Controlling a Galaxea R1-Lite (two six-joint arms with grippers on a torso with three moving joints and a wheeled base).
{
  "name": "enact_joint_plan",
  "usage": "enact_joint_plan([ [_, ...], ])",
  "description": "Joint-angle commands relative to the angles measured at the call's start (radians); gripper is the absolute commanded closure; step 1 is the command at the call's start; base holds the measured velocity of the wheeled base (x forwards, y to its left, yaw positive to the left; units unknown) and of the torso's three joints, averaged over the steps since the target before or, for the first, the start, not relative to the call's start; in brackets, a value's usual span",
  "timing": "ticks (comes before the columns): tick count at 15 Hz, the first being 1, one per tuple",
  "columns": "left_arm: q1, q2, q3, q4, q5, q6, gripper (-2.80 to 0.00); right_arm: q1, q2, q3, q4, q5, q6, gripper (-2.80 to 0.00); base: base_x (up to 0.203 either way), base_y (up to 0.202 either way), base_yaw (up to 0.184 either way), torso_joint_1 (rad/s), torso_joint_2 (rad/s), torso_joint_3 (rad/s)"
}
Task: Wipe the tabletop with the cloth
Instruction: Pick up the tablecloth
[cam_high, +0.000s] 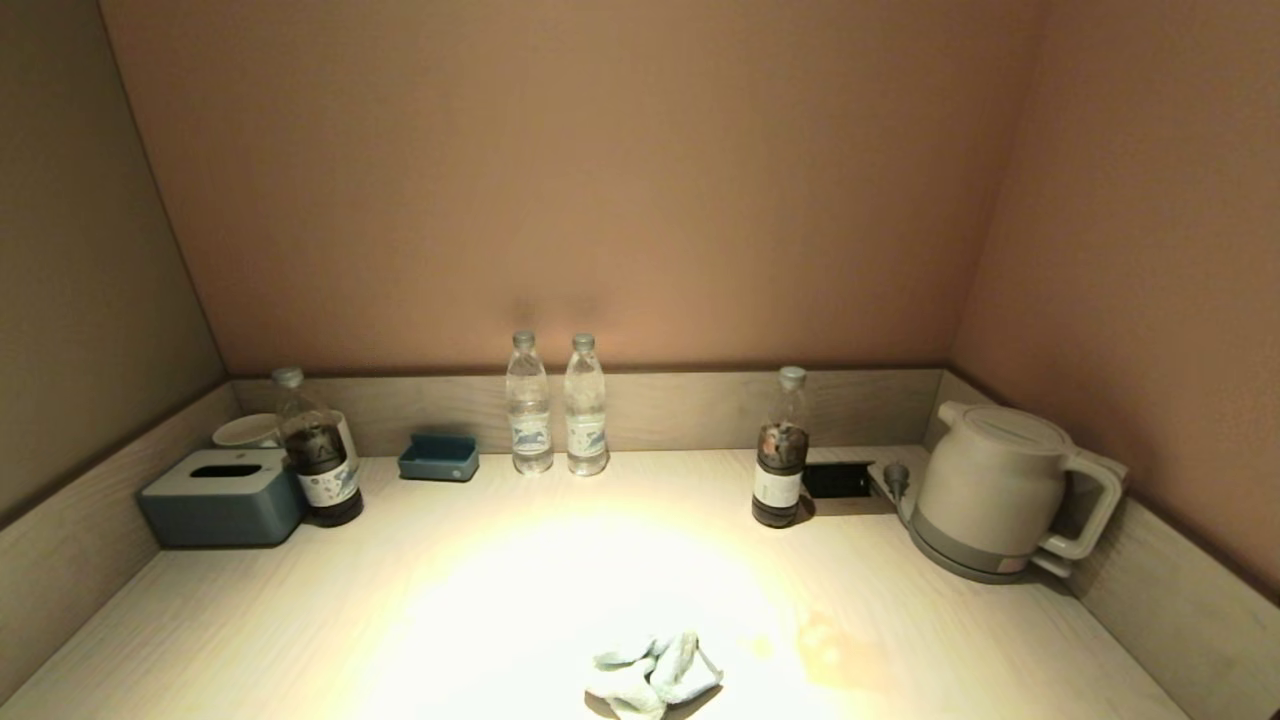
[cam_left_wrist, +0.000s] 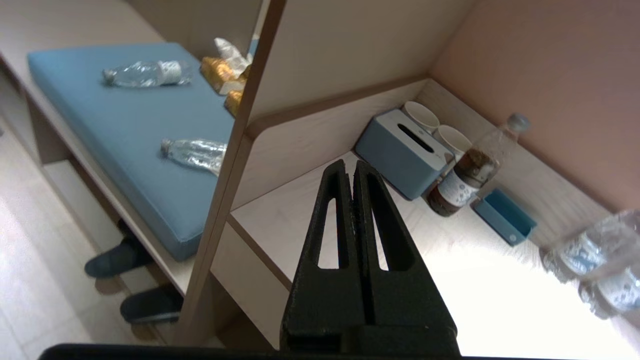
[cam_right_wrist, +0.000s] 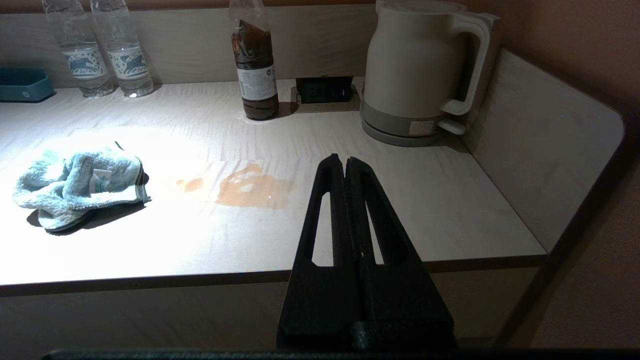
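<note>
Both grippers hang off the counter's (cam_high: 300, 620) front edge, left gripper (cam_left_wrist: 354, 172) and right gripper (cam_right_wrist: 345, 165) each with fingers clenched on nothing. The cloth (cam_high: 652, 675) lies crumpled near the front edge, a stain (cam_right_wrist: 255, 187) beside it. Bottles (cam_high: 555, 410) and kettle (cam_high: 1000, 490) line the back.

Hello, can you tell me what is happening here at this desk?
Nothing is being handled yet. A crumpled pale-blue terry cloth lies on the light wooden tabletop, beside an orange-brown spill. The left gripper and the right gripper are both shut and empty, held off the front edge, touching nothing.
</note>
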Motion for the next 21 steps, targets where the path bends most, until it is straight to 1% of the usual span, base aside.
enact_joint_plan([
  [1,0.010,-0.122,0.074,-0.028,-0.023,0.037,0.00,0.000,0.001,0.000,0.000,0.000,0.000,0.00,0.000,0.000,0.000,0.000,0.00,0.000],
  [2,0.011,-0.189,0.115,-0.059,-0.056,0.090,0.00,0.000,0.001,0.000,0.000,0.000,0.000,0.00,0.000,0.000,0.000,0.000,0.00,0.000],
  [3,0.012,-0.258,0.161,-0.092,-0.094,0.155,0.00,0.000,0.001,0.000,0.000,0.000,0.000,0.00,0.000,0.000,0.000,0.000,0.00,0.000],
  [4,0.013,-0.322,0.207,-0.128,-0.139,0.233,0.00,0.000,0.001,0.000,0.000,0.000,0.000,0.00,0.000,0.000,0.000,0.000,0.00,0.000],
  [5,0.014,-0.356,0.251,-0.171,-0.176,0.293,0.00,0.001,0.001,0.000,0.000,0.000,0.000,0.00,0.000,0.000,0.000,0.000,0.00,0.000],
  [6,0.014,-0.363,0.315,-0.262,-0.238,0.324,0.00,0.000,0.001,0.000,0.000,0.000,0.000,0.00,0.000,0.000,0.000,0.000,0.00,0.000],
  [7,0.014,-0.363,0.369,-0.331,-0.325,0.353,0.00,0.000,0.001,0.000,0.000,0.000,0.000,0.00,0.000,0.000,0.000,0.000,0.00,0.000],
  [8,0.013,-0.363,0.420,-0.380,-0.396,0.378,0.00,0.000,0.001,0.000,0.000,0.000,0.000,0.00,0.000,0.000,0.000,0.000,0.00,0.000],
  [9,0.013,-0.363,0.462,-0.447,-0.453,0.399,0.00,0.000,0.001,0.000,0.000,0.000,0.000,0.00,0.000,0.000,0.000,0.000,0.00,0.000],
  [10,0.013,-0.363,0.478,-0.478,-0.485,0.413,0.00,0.000,0.001,0.000,0.000,0.000,0.000,0.00,0.000,0.000,0.000,0.000,0.00,0.000],
  [11,0.013,-0.363,0.505,-0.512,-0.557,0.431,0.00,0.000,0.001,0.000,0.000,0.000,0.000,0.00,0.000,0.000,0.000,0.000,0.00,0.000],
  [12,0.013,-0.363,0.534,-0.526,-0.586,0.455,0.00,0.000,0.001,0.000,0.000,0.000,0.000,0.00,0.000,0.000,0.000,0.000,0.00,0.000],
  [14,0.013,-0.363,0.577,-0.509,-0.606,0.510,0.00,0.000,0.001,0.000,0.000,0.000,0.000,0.00,0.000,0.000,0.000,0.000,0.00,0.000],
  [15,0.013,-0.363,0.578,-0.499,-0.614,0.509,0.00,0.001,0.001,0.000,0.000,0.000,0.000,0.00,0.000,0.000,0.000,0.000,0.00,0.000],
  [17,0.013,-0.363,0.578,-0.460,-0.653,0.511,0.00,0.001,0.001,0.000,0.000,0.000,0.000,0.00,0.000,0.000,0.000,0.000,0.00,0.000],
  [18,0.013,-0.363,0.578,-0.429,-0.684,0.513,0.00,0.000,0.001,0.000,0.000,0.000,0.000,0.00,0.000,0.000,0.000,0.000,0.00,0.000],
  [19,0.013,-0.363,0.578,-0.428,-0.685,0.513,0.00,0.000,0.001,0.000,0.000,0.000,0.000,0.00,0.000,0.000,0.000,0.000,0.00,0.000],
  [21,0.013,-0.363,0.575,-0.339,-0.704,0.509,0.00,0.000,0.001,0.000,0.000,0.000,0.000,0.00,0.000,0.000,0.000,0.000,0.00,0.000],
])
